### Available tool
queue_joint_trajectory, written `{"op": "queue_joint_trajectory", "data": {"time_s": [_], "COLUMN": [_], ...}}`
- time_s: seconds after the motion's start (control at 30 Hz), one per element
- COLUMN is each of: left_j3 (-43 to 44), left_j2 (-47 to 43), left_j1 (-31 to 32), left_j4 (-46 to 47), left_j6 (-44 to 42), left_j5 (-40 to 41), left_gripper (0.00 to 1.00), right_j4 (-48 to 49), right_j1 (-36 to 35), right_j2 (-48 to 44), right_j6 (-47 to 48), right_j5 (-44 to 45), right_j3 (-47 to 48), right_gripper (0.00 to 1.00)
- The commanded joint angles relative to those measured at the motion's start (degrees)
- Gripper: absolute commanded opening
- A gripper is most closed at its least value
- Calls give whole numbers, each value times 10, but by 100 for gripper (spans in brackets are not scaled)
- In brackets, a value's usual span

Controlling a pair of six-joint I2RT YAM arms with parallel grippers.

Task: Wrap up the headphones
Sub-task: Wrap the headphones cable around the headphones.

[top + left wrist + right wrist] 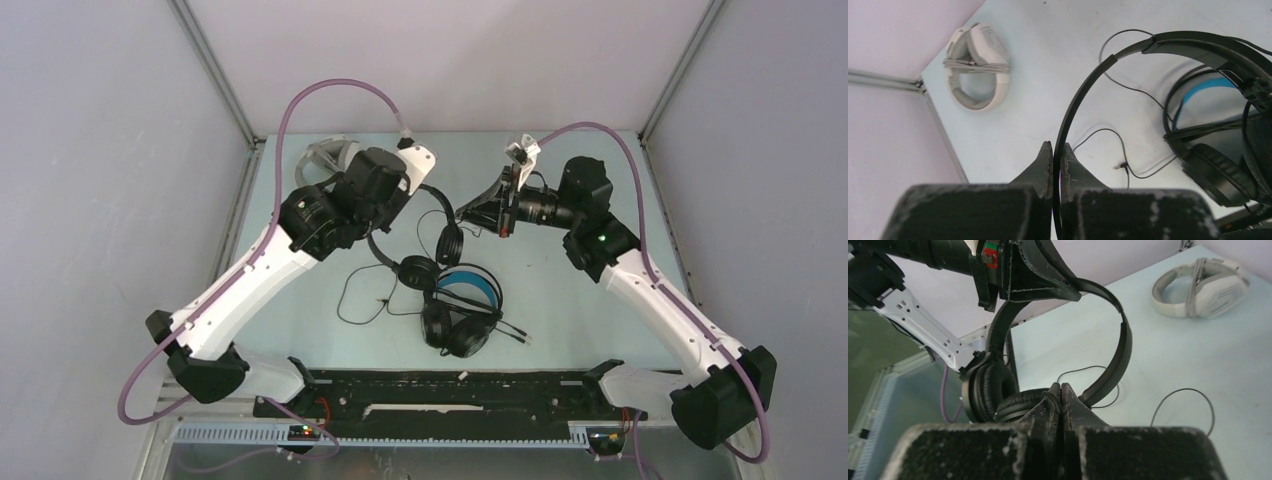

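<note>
1. Clenching on the top of the band, the left gripper (1057, 147) is holding the thin black headphones (1124, 347) up off the worktop (560, 290). In the overhead view the ear cups are hanging toward 5 o'clock from it.
2. Facing it from 3 o'clock, the right gripper (1061, 387) is also clenched. A thin strand is showing at its tips, so it is most likely pinching the cord (1108, 129) close to the ear cups.
3. Running roughly from 11 to 5 o'clock overhead, the band's long axis is lying between the two grippers. The right one is sitting nearer the ear cups and the root of the cord.
4. Trailing away toward 7 o'clock from the ear cups, the rest of the cord is lying slack in a loop on the worktop, on the left arm's side.
5. Judging from this, the coming move is hanging on that slack. The right gripper is looking better placed to carry the cord round the band while the left is keeping the band steady.
6. Resting at 10 o'clock in the far corner, the white headphones (990, 50) are showing their cord bound round them. The blue-lined headphones (470, 290) are lying at 6 o'clock, just below the raised pair.
</note>
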State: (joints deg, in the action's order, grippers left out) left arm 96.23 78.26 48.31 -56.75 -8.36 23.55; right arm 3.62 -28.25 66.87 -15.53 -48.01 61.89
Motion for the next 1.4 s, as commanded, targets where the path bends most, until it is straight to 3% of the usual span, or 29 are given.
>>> {"op": "queue_joint_trajectory", "data": {"time_s": [0.0, 0.17, 0.3, 0.5, 0.73, 1.1, 1.23, 1.37], "left_j3": [37, 36, 33, 18, 22, -4, -2, -25], "left_j2": [9, 13, 12, 7, 14, 12, 18, 11], "left_j1": [7, 8, 9, 8, 9, 9, 9, 9], "left_j4": [7, 21, 30, 44, 55, 94, 88, 107], "left_j6": [8, 23, 25, 31, 125, 168, 175, 130], "left_j5": [119, 156, 173, 199, 220, 257, 258, 224], "left_gripper": [0, 0, 0, 0, 0, 0, 0, 0], "right_j4": [10, 76, 114, 3, -18, -58, -119, -154], "right_j1": [3, -1, -10, -17, -19, -38, -57, -43], "right_j2": [5, 25, 36, 38, 62, 70, 73, 67], "right_j6": [-72, -154, -194, -159, -274, -291, -232, -200], "right_j5": [-34, -77, -89, -29, 13, 30, 34, 52], "right_j3": [38, 38, 38, 81, 103, 145, 182, 199], "right_gripper": [3, 11, 8, 3, 0, 0, 0, 0]}}
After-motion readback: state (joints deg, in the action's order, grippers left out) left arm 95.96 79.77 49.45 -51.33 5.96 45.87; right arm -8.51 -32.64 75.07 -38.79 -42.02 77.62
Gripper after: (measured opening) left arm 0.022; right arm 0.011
